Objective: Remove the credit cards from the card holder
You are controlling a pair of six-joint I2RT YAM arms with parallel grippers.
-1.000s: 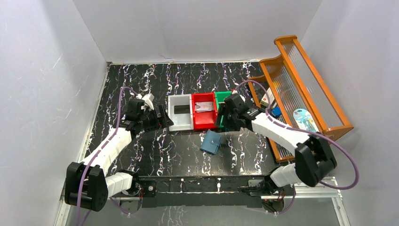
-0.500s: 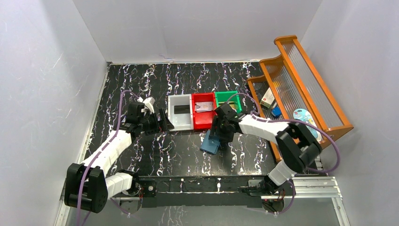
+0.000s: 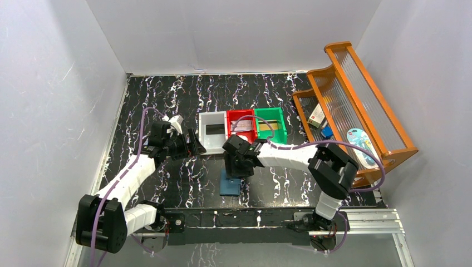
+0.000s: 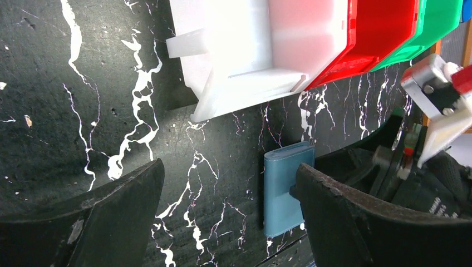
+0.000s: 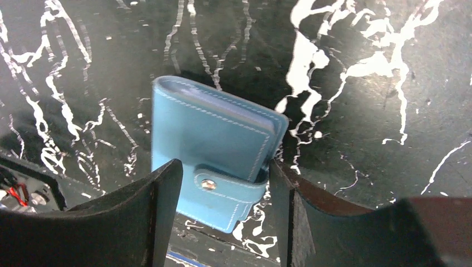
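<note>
The card holder (image 3: 230, 183), a blue wallet, lies closed with its tab snapped on the black marbled table, in front of the bins. My right gripper (image 3: 236, 167) stands over its tab end. In the right wrist view the card holder (image 5: 214, 139) sits between the fingers of the right gripper (image 5: 225, 167). The right finger touches its edge and the left finger overlaps its corner. A black credit card (image 3: 213, 129) lies in the white bin (image 3: 203, 133). A pale one (image 3: 242, 126) lies in the red bin (image 3: 231, 117). My left gripper (image 4: 229, 167) hangs open and empty beside the white bin (image 4: 239, 50), with the card holder (image 4: 284, 192) beyond it.
A green bin (image 3: 271, 125) stands right of the red one. An orange wooden rack (image 3: 356, 105) with small items runs along the right side. White walls close in the table on three sides. The arms' base rail (image 3: 239, 219) lies just near the card holder.
My right arm has swung left and toward the near edge. The card holder has slid with it, from in front of the red bin. The right jaws have narrowed. The left arm barely moved.
</note>
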